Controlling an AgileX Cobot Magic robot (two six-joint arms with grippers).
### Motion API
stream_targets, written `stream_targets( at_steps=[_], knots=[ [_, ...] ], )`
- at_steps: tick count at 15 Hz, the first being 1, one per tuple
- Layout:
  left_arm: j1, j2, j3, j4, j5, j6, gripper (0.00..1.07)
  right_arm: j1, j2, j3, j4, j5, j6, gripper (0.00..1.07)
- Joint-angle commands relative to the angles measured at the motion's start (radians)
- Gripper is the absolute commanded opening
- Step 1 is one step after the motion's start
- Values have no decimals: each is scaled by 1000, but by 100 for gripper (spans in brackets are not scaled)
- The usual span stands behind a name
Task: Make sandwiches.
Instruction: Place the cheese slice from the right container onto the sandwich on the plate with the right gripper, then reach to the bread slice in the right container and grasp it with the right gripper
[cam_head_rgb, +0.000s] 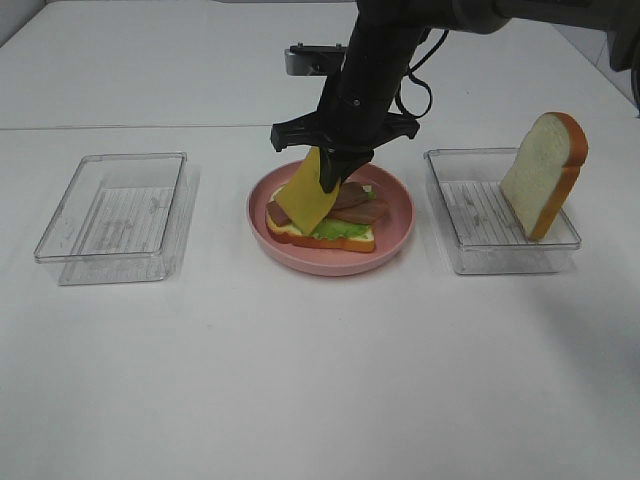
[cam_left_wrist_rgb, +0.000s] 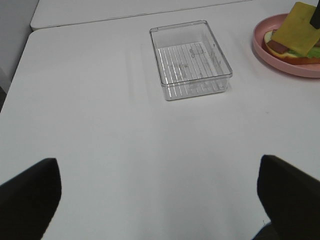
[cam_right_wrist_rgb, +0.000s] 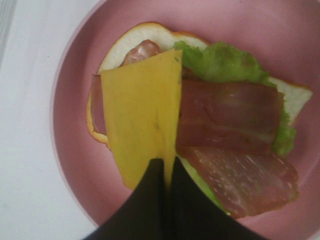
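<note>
The right fingers (cam_right_wrist_rgb: 167, 172) pinch the cheese (cam_head_rgb: 305, 192) edge, hanging tilted over the bacon (cam_right_wrist_rgb: 235, 120) on the plate (cam_head_rgb: 395, 240). Lower it flat, centred, before letting go. The left fingers (cam_left_wrist_rgb: 160, 195) stand wide apart, empty, above the bench (cam_left_wrist_rgb: 100, 140).

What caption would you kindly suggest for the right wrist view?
Right gripper holds a cheese slice over bacon, lettuce and bread on a pink plate.

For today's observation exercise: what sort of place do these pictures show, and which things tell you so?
Probably a robot test bench, not a kitchen: a bare white table, toy food on a pink plate, clear plastic trays, and a robot gripper holding a cheese slice.
</note>
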Motion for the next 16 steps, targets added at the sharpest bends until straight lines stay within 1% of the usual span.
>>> stream_targets(
  at_steps=[1,3,4,5,6,8,10,14,15,16],
  knots=[
    [0,-13,2,-1,-4,0,100,-2,5,-2,-1,13,8,0],
    [0,-13,2,-1,-4,0,100,-2,5,-2,-1,26,-3,17],
    [0,-13,2,-1,-4,0,100,-2,5,-2,-4,35,-18,37],
    [0,-13,2,-1,-4,0,100,-1,5,-2,-19,42,-18,64],
    [0,-13,2,-1,-4,0,100,-1,5,-2,-43,42,-25,99],
    [0,-13,2,-1,-4,0,100,-1,4,-2,-65,51,-38,98],
    [0,-13,2,-1,-4,0,100,-1,-15,-2,-117,66,-37,98],
    [0,-13,2,-1,-4,0,100,-4,-109,-15,-175,146,-37,98],
    [0,-13,2,-1,-4,0,100,-4,-153,-29,-230,183,-40,98],
    [0,-13,2,-1,-4,0,100,-15,-183,-39,-253,197,-40,98]
  ],
)
